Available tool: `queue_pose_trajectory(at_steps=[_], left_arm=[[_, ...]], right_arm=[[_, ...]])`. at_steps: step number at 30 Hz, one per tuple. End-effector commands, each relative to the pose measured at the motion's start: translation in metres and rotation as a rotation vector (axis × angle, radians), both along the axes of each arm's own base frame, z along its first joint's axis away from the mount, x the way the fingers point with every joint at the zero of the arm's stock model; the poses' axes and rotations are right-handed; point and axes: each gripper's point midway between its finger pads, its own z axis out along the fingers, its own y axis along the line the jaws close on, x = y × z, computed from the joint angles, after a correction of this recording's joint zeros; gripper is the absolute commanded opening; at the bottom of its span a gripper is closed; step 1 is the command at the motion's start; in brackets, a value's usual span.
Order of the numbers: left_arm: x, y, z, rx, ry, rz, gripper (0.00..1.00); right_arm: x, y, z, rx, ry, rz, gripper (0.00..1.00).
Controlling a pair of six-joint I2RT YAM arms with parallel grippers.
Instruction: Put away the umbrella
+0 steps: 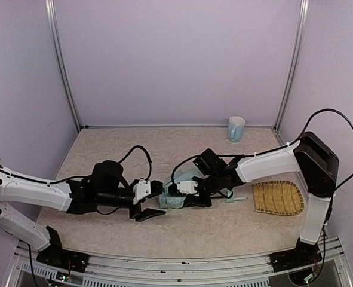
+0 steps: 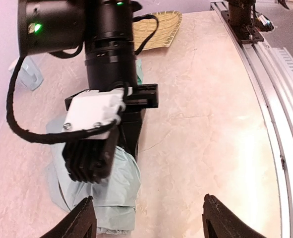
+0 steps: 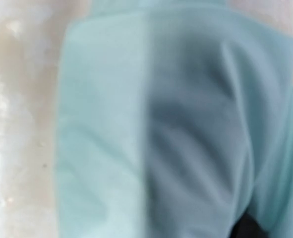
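Umbrella (image 3: 136, 124) fabric, seemingly soft, light and slippery, crowds right pincer (image 1: 182, 190), its hold untellable; left pincer (image 2: 148, 208), wide open and empty, would best take the firmer bundled core ahead.

No text, label, brand, number or sign can be read in any view. The mug (image 1: 236, 128) looks plain, though it is small and far off in the top view. The right wrist view is filled by blurred fabric of the umbrella (image 3: 161, 124), too soft to make out any mark on it.
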Motion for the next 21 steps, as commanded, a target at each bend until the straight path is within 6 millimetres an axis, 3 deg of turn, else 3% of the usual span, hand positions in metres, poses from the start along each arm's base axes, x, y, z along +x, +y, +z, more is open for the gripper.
queue_pose_trajectory(at_steps=[1,4,8,12,21], left_arm=[[-0.003,0.009,0.001,0.085,-0.246,0.086,0.71],[-0.014,0.008,-0.008,0.161,-0.303,0.073,0.71],[-0.012,0.002,-0.027,0.262,-0.387,0.061,0.75],[-0.003,-0.016,-0.037,0.304,-0.400,0.047,0.77],[0.013,-0.027,-0.063,0.398,-0.377,0.011,0.77]], right_arm=[[-0.073,-0.042,-0.045,-0.172,0.498,-0.009,0.05],[-0.084,-0.041,-0.043,-0.172,0.654,-0.009,0.06],[-0.091,-0.041,-0.045,-0.171,0.799,-0.013,0.05],[-0.090,-0.038,-0.041,-0.133,0.881,-0.026,0.04],[-0.080,-0.034,-0.044,-0.153,0.941,-0.022,0.02]])
